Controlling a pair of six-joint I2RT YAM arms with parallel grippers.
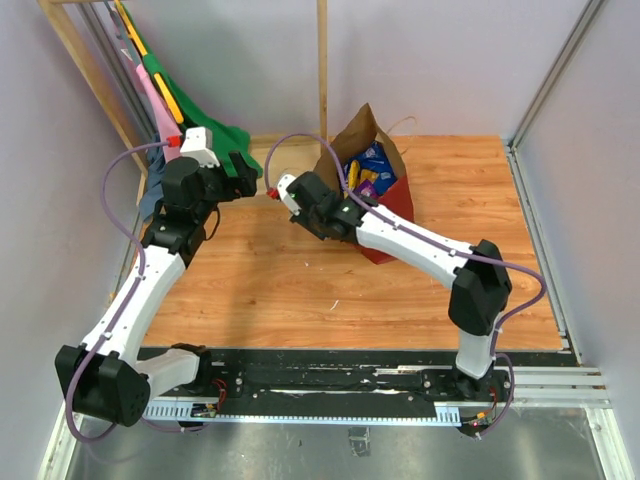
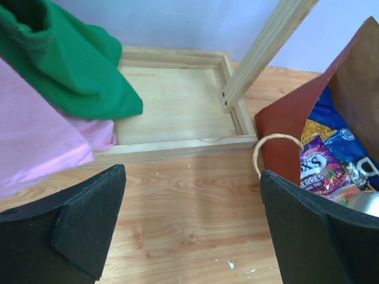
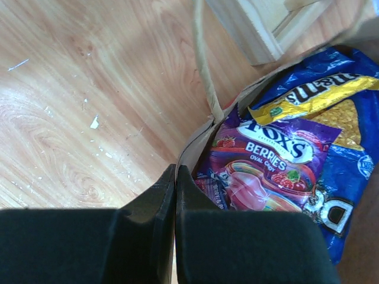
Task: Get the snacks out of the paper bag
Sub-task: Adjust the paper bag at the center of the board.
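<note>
Pinching the rim of the paper bag [image 1: 395,205] at one o'clock on the desk [image 1: 260,280], the right end effector [image 3: 176,173] likely steadies it; the left end effector [image 2: 189,198] gapes at its nine o'clock, Doritos bag [image 3: 349,171] inside.

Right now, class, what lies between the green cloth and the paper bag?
Between green cloth and paper bag, the left wrist view shows a wooden frame and wooden post.
</note>
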